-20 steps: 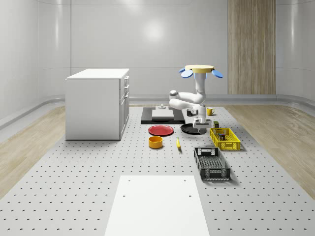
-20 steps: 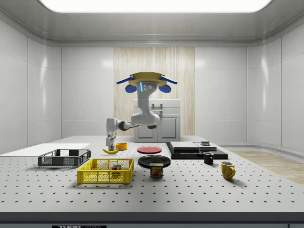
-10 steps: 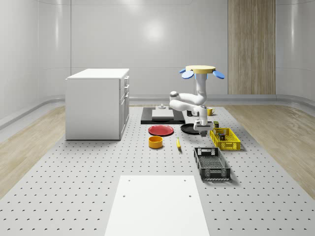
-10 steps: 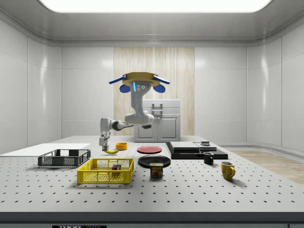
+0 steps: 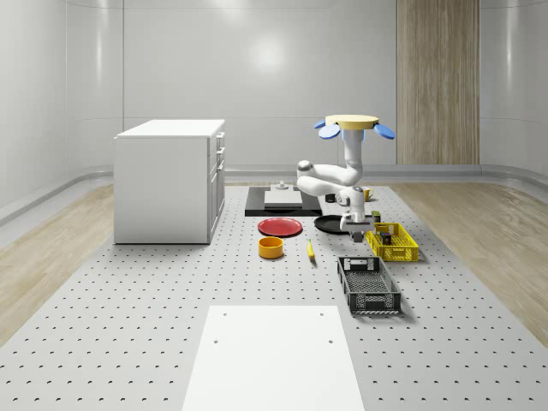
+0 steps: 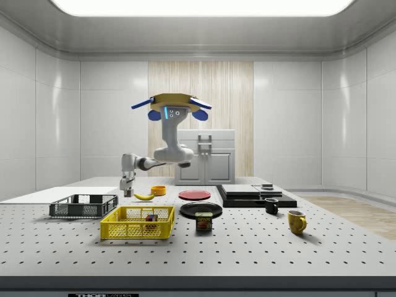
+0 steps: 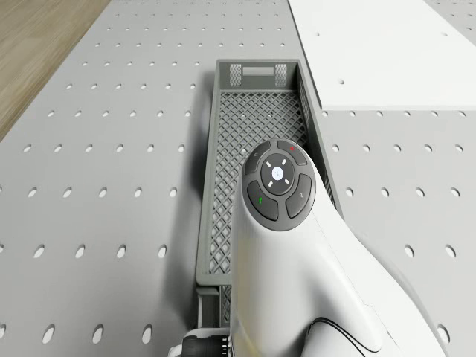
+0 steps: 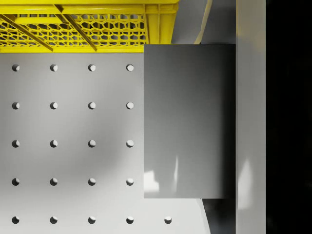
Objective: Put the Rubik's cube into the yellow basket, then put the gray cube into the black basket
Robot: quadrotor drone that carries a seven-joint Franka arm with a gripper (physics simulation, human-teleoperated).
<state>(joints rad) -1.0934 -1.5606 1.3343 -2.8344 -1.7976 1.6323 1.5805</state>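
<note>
The black basket (image 5: 369, 284) sits on the table (image 5: 154, 325) just nearer than the jaws, the yellow basket (image 6: 137, 223) just beyond them with the Rubik's cube (image 6: 150, 218) inside. The drone (image 6: 171, 105) hovers over the table, and the gripper (image 6: 127, 191) hangs between the two baskets, jaws clenched on the gray cube (image 8: 189, 121).

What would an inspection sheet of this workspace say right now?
Surface: perforated table, white sheet on it.
Job's things: Rubik's cube in yellow basket; gray cube held aloft; black basket empty.
Clutter: red plate, yellow bowl, banana, pan, can, yellow mug, black mug.
Grippers: claw shut on gray cube, between the baskets; drone hovers above the table.
Cables: nothing seen.
Surroundings: white cabinet, plain walls.
</note>
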